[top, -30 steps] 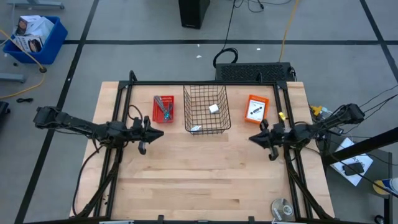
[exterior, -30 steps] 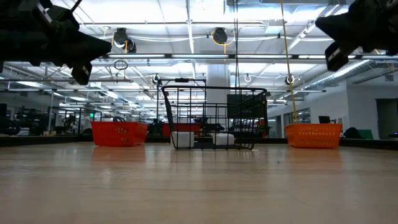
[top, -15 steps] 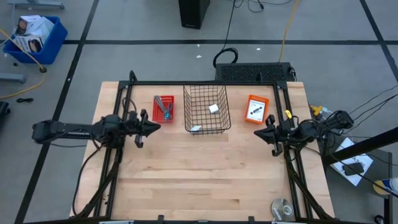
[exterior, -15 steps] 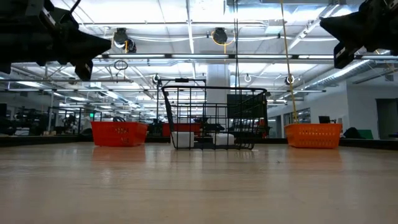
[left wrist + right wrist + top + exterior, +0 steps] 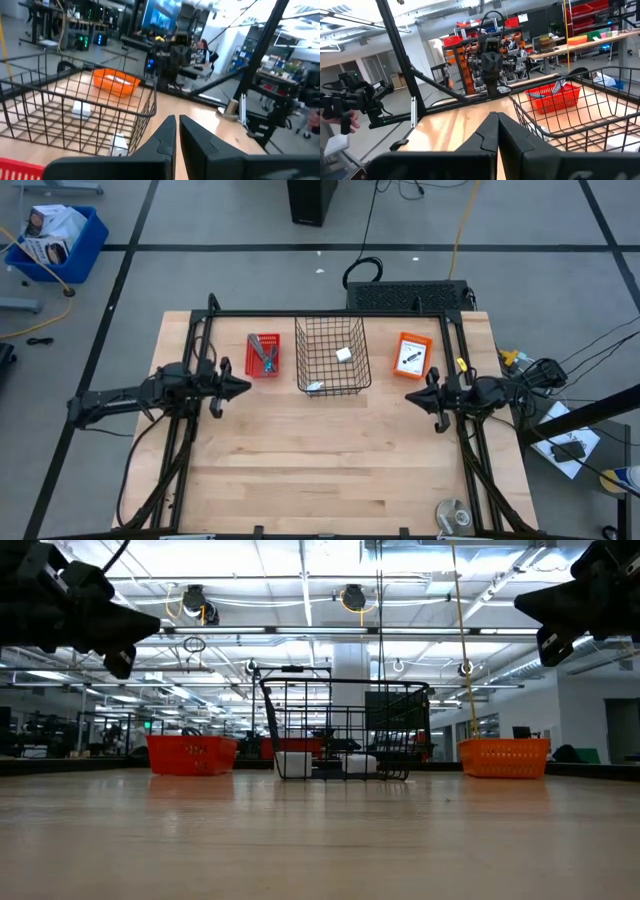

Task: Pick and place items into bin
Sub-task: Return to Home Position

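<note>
A black wire basket (image 5: 332,357) stands on the table at the middle of its far part, with two small white blocks (image 5: 343,354) (image 5: 314,387) on its floor. Left of it is a red basket (image 5: 263,355) holding a teal tool and a grey tool (image 5: 267,354). Right of it is an orange basket (image 5: 411,356) holding a white printed packet (image 5: 409,359). My left gripper (image 5: 245,387) hangs shut above the table, near the red basket's near side. My right gripper (image 5: 408,398) hangs shut near the orange basket's near side. Both hold nothing.
A round silver roll (image 5: 452,515) lies at the table's near right corner. A black frame (image 5: 330,313) runs along the far edge and down both sides. Bare wood (image 5: 320,460) spreads between the arms and toward the near edge.
My left gripper has drawn back a little toward the table's left edge. My right gripper has moved a little toward the far edge. Both stay shut; nothing on the table has moved.
</note>
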Tool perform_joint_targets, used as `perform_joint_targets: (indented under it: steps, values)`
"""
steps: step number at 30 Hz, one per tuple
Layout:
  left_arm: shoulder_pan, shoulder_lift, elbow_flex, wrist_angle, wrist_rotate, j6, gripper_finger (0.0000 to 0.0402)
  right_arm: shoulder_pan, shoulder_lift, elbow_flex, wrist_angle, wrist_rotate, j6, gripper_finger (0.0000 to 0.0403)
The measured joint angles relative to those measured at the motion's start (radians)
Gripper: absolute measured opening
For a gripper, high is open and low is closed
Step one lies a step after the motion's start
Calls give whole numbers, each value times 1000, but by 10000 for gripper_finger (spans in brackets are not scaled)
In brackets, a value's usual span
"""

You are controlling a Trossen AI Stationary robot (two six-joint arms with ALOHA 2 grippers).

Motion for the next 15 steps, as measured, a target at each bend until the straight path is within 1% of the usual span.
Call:
perform_joint_targets:
  steps: [3, 4, 9, 11, 15]
  values:
    - [19, -86, 0, -43, 4, 7, 26, 0, 0, 0, -11, 0, 11, 0]
    - [26, -84, 4, -25, 4, 13, 26, 0, 0, 0, -13, 0, 9, 0]
    - [36, -83, 9, -51, 45, 15, 26, 0, 0, 0, -14, 25, -42, 0]
    - [33, -83, 5, -68, 48, 14, 26, 0, 2, 0, -13, 28, -52, 0]
    - [33, -83, 6, -40, 40, 53, 26, 0, 3, 0, -14, 25, -52, 0]
